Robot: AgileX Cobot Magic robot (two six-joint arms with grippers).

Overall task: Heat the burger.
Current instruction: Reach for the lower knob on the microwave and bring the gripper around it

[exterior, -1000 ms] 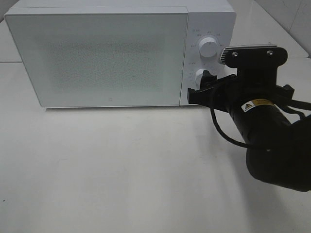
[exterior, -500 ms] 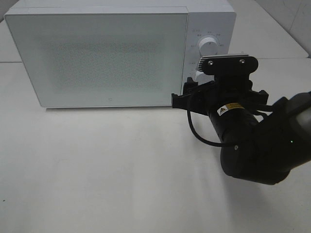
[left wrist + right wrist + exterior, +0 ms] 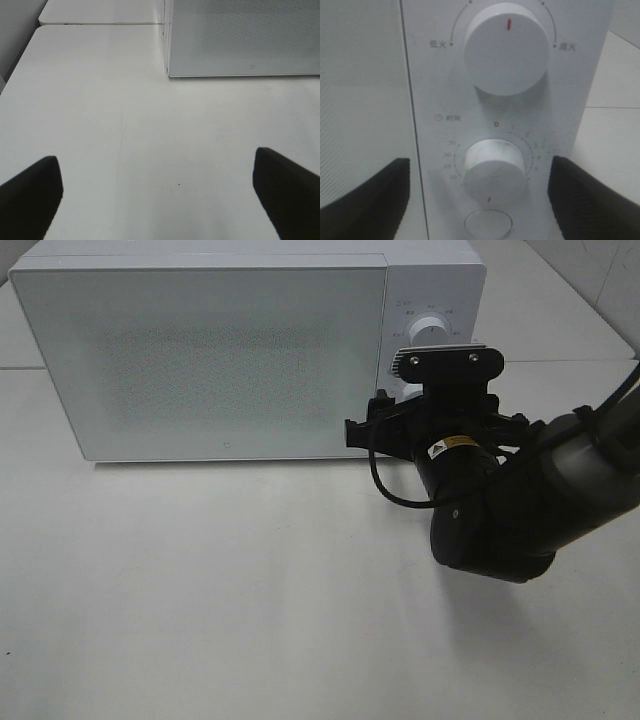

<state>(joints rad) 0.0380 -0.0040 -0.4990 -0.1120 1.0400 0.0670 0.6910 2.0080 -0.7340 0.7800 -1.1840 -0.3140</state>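
Facing the control panel (image 3: 435,90) of the microwave (image 3: 220,350), the right gripper (image 3: 477,200) was held just before it, its fingers (image 3: 365,200) spread wide apart and clamped on nothing. The lower knob (image 3: 494,170) was framed between them, with no contact to be seen. The upper knob (image 3: 506,47) was seen above it, its red mark pointing up, and a round button (image 3: 487,225) was set beneath it. The microwave's door (image 3: 200,360) was shut. The left gripper (image 3: 157,195) was held over the white table (image 3: 100,125), out in front of the microwave's left front corner, its fingers (image 3: 30,195) likewise parted and empty. The burger was shown in no view, so its place could not be told.
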